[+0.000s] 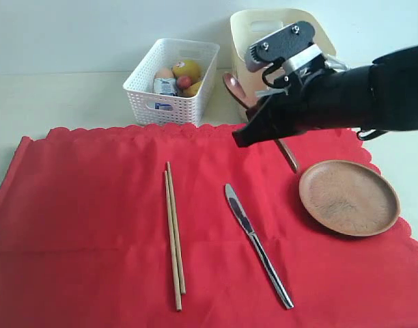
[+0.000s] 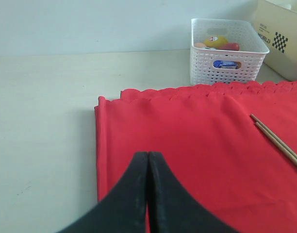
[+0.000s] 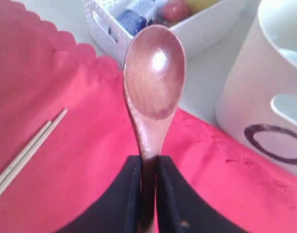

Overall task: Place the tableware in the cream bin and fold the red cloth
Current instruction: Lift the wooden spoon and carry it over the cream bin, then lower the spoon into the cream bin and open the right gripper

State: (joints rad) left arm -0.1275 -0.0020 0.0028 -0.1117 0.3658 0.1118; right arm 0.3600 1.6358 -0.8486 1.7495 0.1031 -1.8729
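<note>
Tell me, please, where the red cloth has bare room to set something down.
Widest bare patch: the red cloth from its left edge to the chopsticks. A narrower strip lies between chopsticks and knife. The right is crowded: plate, and the right gripper holding the spoon by the cream bin.

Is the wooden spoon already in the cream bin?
No, the right gripper holds the spoon by its handle, outside the cream bin.

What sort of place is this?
Probably a lab tabletop staged as a dining setting: plain pale table, bare wall, scalloped red cloth laid with wooden chopsticks and a steel knife.
</note>
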